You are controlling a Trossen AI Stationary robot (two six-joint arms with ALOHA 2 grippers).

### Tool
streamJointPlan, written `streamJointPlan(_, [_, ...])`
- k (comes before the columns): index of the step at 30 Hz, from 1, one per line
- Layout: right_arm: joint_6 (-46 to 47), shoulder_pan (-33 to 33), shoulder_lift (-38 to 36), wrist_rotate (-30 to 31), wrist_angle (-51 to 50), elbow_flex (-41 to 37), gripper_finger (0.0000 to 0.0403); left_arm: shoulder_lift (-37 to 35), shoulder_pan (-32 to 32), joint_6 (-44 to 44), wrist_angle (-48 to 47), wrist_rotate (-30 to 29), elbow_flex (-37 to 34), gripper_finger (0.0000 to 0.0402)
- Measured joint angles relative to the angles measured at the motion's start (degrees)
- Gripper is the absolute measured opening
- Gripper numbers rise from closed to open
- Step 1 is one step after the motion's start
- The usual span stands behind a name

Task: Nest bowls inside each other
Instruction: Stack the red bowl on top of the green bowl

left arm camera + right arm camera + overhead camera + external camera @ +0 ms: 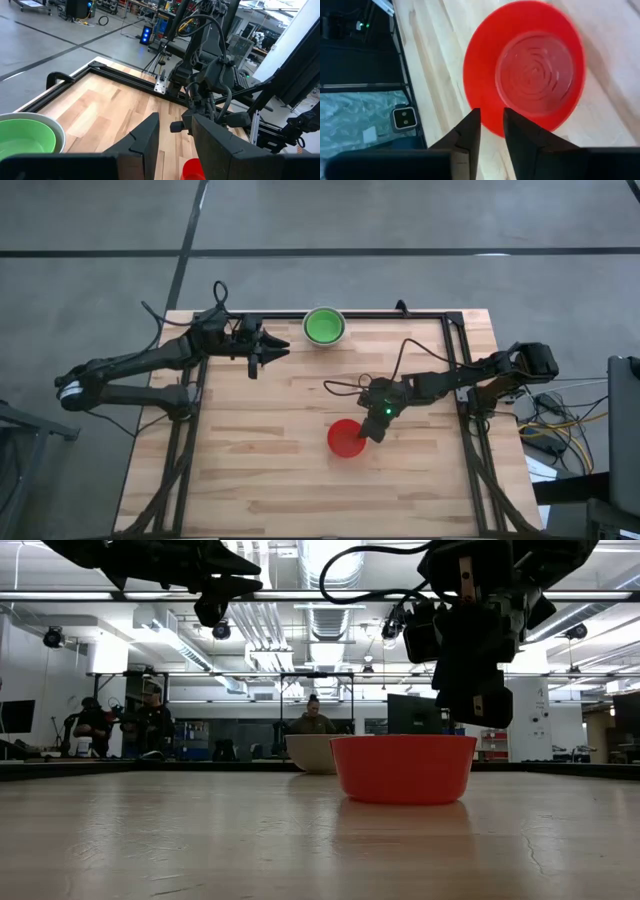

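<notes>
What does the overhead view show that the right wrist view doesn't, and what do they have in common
Only the high view shows the green bowl in a pale outer bowl at the table's far edge, the left gripper hovering beside it, and both whole arms. Only the right wrist view shows the red bowl's ringed inside bottom and the right gripper's fingers at its rim with a narrow gap between them. Both show the red bowl, empty on the wooden table, with the right gripper at its edge.
</notes>
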Motion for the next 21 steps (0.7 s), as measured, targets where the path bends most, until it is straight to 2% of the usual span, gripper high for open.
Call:
streamJointPlan(5, [1.9,0.7,2.1,-1.5,0.0,0.0,0.0105,0.0,0.0,0.0,0.0,0.0,0.0,0.0122])
streamJointPlan(12, [5.6,1.4,11.8,-9.6,5.9,-0.1,0.0114,0.0,0.0,0.0,-0.3,0.0,0.0,0.0122])
streamJointPlan(16, [6.7,1.4,13.4,-9.9,9.3,-0.1,0.0109,0.0,0.0,0.0,-0.3,0.0,0.0,0.0122])
streamJointPlan(21, [5.5,1.3,12.2,-9.3,7.8,0.8,0.0108,0.0,0.0,0.0,-0.5,0.0,0.0,0.0122])
